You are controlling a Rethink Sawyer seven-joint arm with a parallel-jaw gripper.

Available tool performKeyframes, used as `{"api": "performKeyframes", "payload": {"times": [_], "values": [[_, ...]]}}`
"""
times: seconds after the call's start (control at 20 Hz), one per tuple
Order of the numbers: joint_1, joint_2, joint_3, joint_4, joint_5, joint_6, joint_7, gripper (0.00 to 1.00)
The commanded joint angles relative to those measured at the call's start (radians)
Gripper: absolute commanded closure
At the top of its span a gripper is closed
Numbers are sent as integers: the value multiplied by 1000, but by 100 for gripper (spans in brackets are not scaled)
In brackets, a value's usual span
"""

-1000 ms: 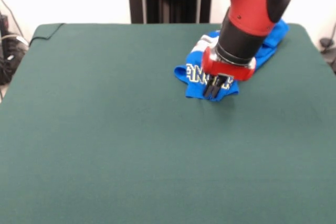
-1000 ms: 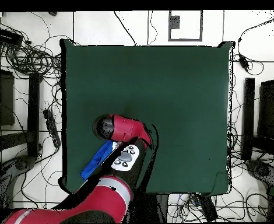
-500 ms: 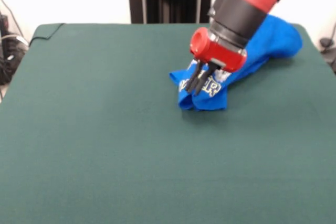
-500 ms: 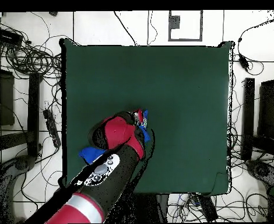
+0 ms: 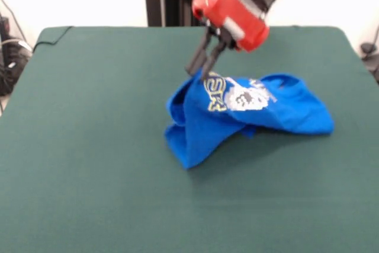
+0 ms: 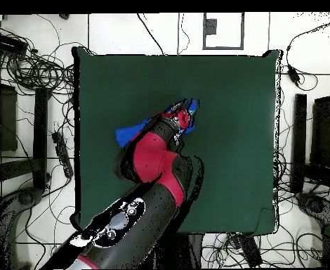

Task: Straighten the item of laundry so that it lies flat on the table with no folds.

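Laundry item (image 5: 249, 114): in the front view the blue T-shirt sits on the table (image 5: 95, 146), right of centre and toward the far half. Its left part is raised into a peak beneath the gripper (image 5: 200, 70), and the right part trails low across the green cloth. The dark fingers are pinched together on the peak of fabric beside the yellow-outlined lettering, so the gripper is judged closed on the shirt. The hold is at one edge fold, presumably so that the cloth's own weight draws the rest out as the arm travels. A doubled flap hangs down at the near left, and a shadowed tuck lies under the emblem. The garment is therefore not flat.

In the overhead view the red arm covers most of the shirt. Blue fabric (image 6: 133, 132) shows at the arm's left side, and a smaller patch at the gripper (image 6: 184, 116) near the middle of the table (image 6: 224, 84). Finger position cannot be confirmed from above. Judgement: the spreading step is in hand, and folds remain.
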Motion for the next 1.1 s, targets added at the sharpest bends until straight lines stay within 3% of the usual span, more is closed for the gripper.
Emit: {"api": "performKeyframes", "payload": {"times": [0.05,0.15,0.25,0.35,0.45,0.5,0.55,0.6,0.7,1.1], "values": [[66,-80,-96,50,18,6,144,100],[61,-100,-102,39,9,35,137,100],[13,-117,-39,21,-24,62,129,100],[-126,-131,183,38,-83,68,154,100],[-251,-149,367,72,-69,202,148,100],[-367,-176,528,111,-64,287,127,100],[-447,-190,635,136,-86,297,106,100],[-605,-197,839,188,-135,279,75,100],[-718,-166,984,205,-211,219,64,100],[-796,-107,1080,190,-321,154,115,100]]}}
